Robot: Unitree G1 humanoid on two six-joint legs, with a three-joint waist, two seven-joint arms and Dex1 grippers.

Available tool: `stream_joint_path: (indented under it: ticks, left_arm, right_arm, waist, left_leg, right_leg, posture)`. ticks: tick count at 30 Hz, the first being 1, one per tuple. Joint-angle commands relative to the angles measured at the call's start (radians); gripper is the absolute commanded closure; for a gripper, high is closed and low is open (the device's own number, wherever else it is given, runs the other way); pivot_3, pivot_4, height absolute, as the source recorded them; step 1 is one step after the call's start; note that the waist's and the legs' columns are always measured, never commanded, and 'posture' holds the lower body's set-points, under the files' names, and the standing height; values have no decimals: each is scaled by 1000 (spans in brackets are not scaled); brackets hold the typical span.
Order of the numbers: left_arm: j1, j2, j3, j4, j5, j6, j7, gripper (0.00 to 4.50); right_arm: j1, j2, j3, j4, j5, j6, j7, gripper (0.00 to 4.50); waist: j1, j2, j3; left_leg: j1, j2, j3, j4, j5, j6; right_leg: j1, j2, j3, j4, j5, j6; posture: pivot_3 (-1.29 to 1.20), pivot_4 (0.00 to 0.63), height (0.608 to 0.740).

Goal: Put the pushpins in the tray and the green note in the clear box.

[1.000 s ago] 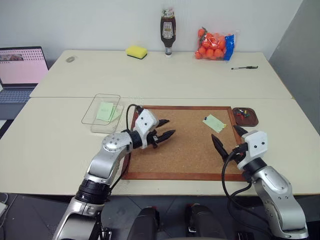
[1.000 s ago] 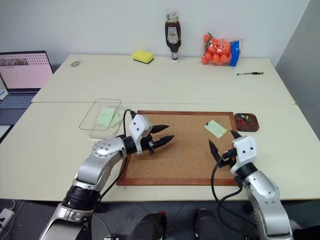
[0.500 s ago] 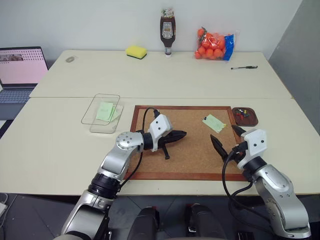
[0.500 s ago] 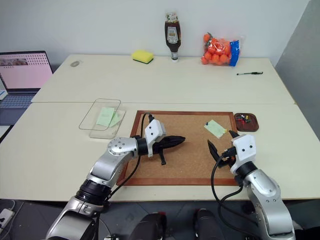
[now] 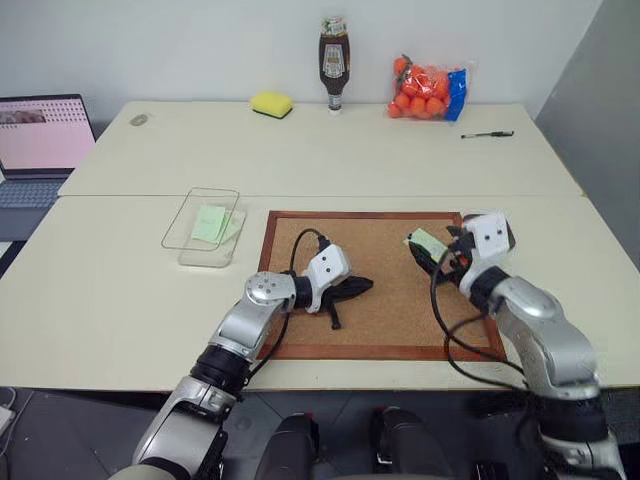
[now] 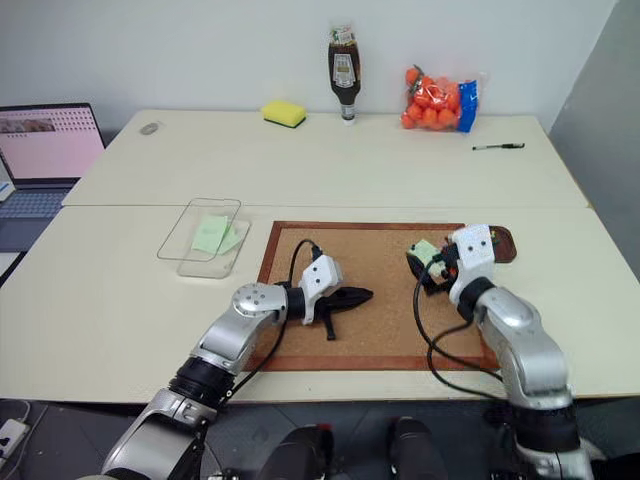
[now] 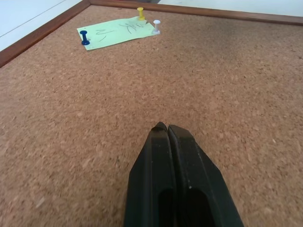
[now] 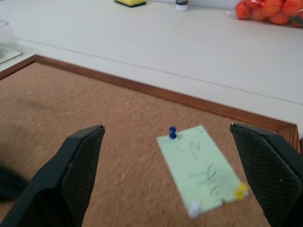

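Note:
A pale green note (image 8: 201, 168) lies on the cork board (image 5: 385, 325) near its far right corner. Blue (image 8: 172, 133), yellow (image 8: 241, 190) and white (image 8: 193, 208) pushpins hold it down. My right gripper (image 8: 166, 128) hovers open just in front of the note (image 5: 428, 240), one finger on either side of it. Behind that hand, the brown tray (image 6: 506, 243) peeks out at the board's right edge. My left gripper (image 5: 365, 287) is shut on nothing, low over the middle of the board. On the table to the left stands the clear box (image 5: 181, 228), with another green note (image 5: 210, 223) in it.
Along the back of the table are a yellow sponge (image 5: 272, 102), a sauce bottle (image 5: 334, 65), a bag of oranges (image 5: 430, 88) and a pen (image 5: 488, 134). A laptop (image 5: 40, 135) sits at the far left.
My left gripper has closed and sunk to the right over the board. My right gripper, still open, has moved forward from the board's right part up to the pinned note.

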Motion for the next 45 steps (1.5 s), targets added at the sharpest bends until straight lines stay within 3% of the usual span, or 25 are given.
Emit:
stream_joint_path:
  ticks: [1,8,16,20,26,27,30,39,45]
  left_arm:
    - [6,-7,-10,-32,1,7,-12,4431]
    - [24,-5,-18,-69,1,21,-19,4431]
    - [34,-7,-20,-90,2,34,-14,4431]
    - [38,-9,-21,-98,3,39,-12,4500]
    - [42,-9,-22,-105,3,45,-9,4500]
    - [42,-9,-21,-105,3,45,-9,4500]
    - [44,-10,-23,-107,4,44,-8,4500]
    - [39,-21,-27,-94,8,35,-7,4500]
    - [42,-25,-27,-95,11,33,-7,4500]
  right_arm:
    - [-99,1,23,152,-44,-47,-1,0]
    - [-194,33,55,373,-83,-139,18,0]
    - [-211,56,71,440,-105,-198,32,0]
    - [-220,69,70,473,-119,-214,31,526]
    - [-221,65,82,481,-143,-212,38,1879]
    - [-222,64,85,479,-146,-211,39,1939]
    - [-231,63,81,464,-149,-168,35,2707]
    - [-285,43,81,424,-154,-19,41,4434]
    - [-310,52,54,374,-134,13,32,4481]
  waist:
    - [1,0,0]
    - [1,0,0]
    - [1,0,0]
    - [1,0,0]
    - [0,0,0]
    - [0,0,0]
    - [0,0,0]
    - [1,0,0]
    - [1,0,0]
  left_leg:
    - [0,-1,0,-1,0,0]
    - [-1,-1,1,0,0,0]
    - [-1,0,0,0,0,0]
    - [-1,0,0,0,0,0]
    - [0,0,0,0,0,0]
    - [0,0,0,0,0,0]
    - [0,0,0,0,0,0]
    - [0,0,0,0,0,0]
    - [0,0,0,0,0,0]
  right_leg:
    - [0,0,0,0,0,0]
    - [-1,0,1,0,0,-1]
    - [0,0,1,1,0,-1]
    - [0,0,1,1,0,-1]
    - [0,0,1,1,0,-1]
    - [0,0,1,1,0,-1]
    - [0,0,1,1,0,-1]
    - [0,0,1,1,0,-1]
    - [0,0,1,1,0,-1]
  posture:
    - [0,150,740]
    - [0,150,740]
    - [0,150,740]
    - [0,150,740]
    - [0,150,740]
    - [0,150,740]
    - [0,150,740]
    - [0,150,740]
    - [0,150,740]
